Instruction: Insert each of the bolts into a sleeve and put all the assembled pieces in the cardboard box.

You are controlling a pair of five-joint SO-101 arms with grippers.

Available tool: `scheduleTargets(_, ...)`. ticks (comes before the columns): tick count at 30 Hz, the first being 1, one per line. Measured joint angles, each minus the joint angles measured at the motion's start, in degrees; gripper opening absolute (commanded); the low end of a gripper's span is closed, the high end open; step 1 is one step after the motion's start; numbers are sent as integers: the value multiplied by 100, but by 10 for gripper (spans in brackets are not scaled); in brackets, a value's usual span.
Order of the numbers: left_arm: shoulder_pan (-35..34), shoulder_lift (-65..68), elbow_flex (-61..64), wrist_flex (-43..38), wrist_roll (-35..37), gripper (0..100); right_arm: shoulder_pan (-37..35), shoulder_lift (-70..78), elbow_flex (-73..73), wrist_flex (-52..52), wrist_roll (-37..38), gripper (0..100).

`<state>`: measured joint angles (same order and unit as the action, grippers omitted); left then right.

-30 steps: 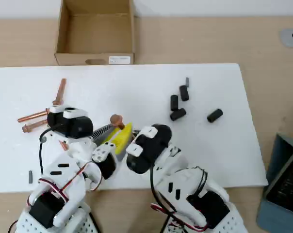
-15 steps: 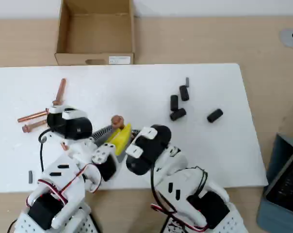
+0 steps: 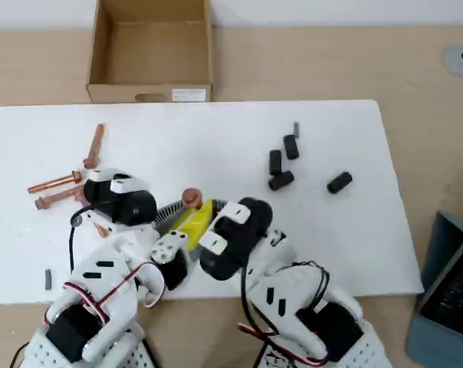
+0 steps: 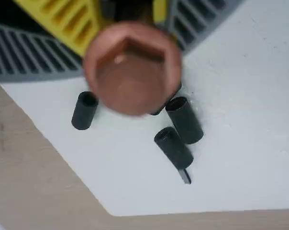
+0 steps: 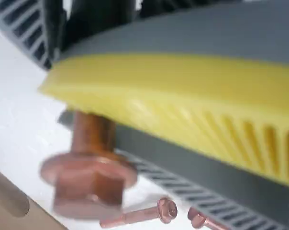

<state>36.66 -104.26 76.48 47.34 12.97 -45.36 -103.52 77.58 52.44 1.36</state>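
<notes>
My left gripper is shut on a copper bolt at the middle of the white mat, head up in the high view. Its hex head looms close in the left wrist view. My right gripper meets it from the right, yellow finger against the bolt's shank, and seems shut on a black sleeve. Several loose sleeves lie to the right. Spare bolts lie at the left. The cardboard box stands behind the mat.
The white mat covers the wooden table. Small grey pins lie by the sleeves and near the front left edge. A grey-blue object sits at the right edge. Both arm bases crowd the front.
Both grippers have shifted a little toward the front right with the bolt head between them. The loose bolts and sleeves have stayed put.
</notes>
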Motion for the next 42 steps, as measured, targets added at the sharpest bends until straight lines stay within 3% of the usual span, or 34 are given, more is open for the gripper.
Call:
scheduleTargets(5,-53,0,0,9,-9,171,26,0,0,-9,-9,9)
scheduleTargets(21,-686,26,-580,18,-202,175,0,-9,53,-70,18,9)
scheduleTargets(25,-695,9,-870,18,-167,164,9,-9,79,-70,18,9)
scheduleTargets(30,-835,9,-941,18,-167,2,18,-9,79,-70,18,9)
scheduleTargets(36,-1538,9,-949,18,-360,0,18,-9,79,-70,18,9)
scheduleTargets(42,-2549,9,-651,18,-862,0,527,-9,26,-70,18,9)
